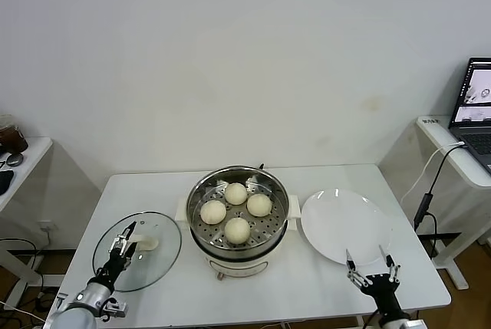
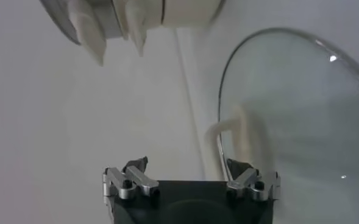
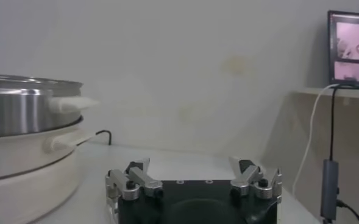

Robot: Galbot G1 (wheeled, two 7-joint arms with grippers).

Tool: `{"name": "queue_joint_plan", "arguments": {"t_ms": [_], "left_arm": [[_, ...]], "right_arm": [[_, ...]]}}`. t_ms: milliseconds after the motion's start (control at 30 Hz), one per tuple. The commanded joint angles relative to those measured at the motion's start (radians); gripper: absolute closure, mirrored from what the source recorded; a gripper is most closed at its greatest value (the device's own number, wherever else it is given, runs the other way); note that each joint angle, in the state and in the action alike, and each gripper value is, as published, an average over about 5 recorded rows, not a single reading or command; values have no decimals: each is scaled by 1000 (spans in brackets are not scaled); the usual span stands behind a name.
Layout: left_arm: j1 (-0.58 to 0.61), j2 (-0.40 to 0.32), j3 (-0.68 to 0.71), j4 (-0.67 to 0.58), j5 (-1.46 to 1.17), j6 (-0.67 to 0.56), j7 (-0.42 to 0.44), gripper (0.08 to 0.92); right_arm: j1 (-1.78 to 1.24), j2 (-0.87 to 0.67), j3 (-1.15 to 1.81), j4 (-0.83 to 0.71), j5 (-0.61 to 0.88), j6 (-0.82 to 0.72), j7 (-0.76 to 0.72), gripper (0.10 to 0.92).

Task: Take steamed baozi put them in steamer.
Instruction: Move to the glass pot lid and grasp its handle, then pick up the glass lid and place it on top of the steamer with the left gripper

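White tabletop [image 1: 322, 287] carries everything. Four baozi [image 1: 236, 230] already sit in the steamer [image 1: 199, 199], between my claws. Left claw [image 1: 124, 241] hangs open over the glass lid [image 1: 161, 256]; right claw [image 1: 371, 271] hangs open near the bare plate [image 1: 337, 225], presumably emptied.

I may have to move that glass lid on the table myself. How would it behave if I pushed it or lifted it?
The glass lid lies flat on the white table, so it would probably slide rather than tip. Being glass, it is likely breakable and somewhat heavy for its thickness. Its smooth dome looks slippery; the white handle seems the safer place to grip.
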Motion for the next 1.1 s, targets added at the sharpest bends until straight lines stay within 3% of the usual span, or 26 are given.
{"name": "queue_joint_plan", "arguments": {"t_ms": [33,200,700,867,1100], "left_arm": [[-76,1,12,70,20,7,0,178],[-88,-1,10,105,17,11,-5,232],[-79,-8,8,116,-8,11,-9,660],[-38,-11,-6,44,-39,14,-27,795],[110,-12,-31,-158,-103,82,-45,828]], "right_arm": [[-7,5,-19,10,0,-7,-2,203],[-16,-1,-18,17,1,-5,-3,203],[-22,-4,-38,27,-3,-4,-3,203],[-24,-4,-43,30,-7,-3,-3,203],[-26,-9,-45,30,-12,1,-3,203]]}}
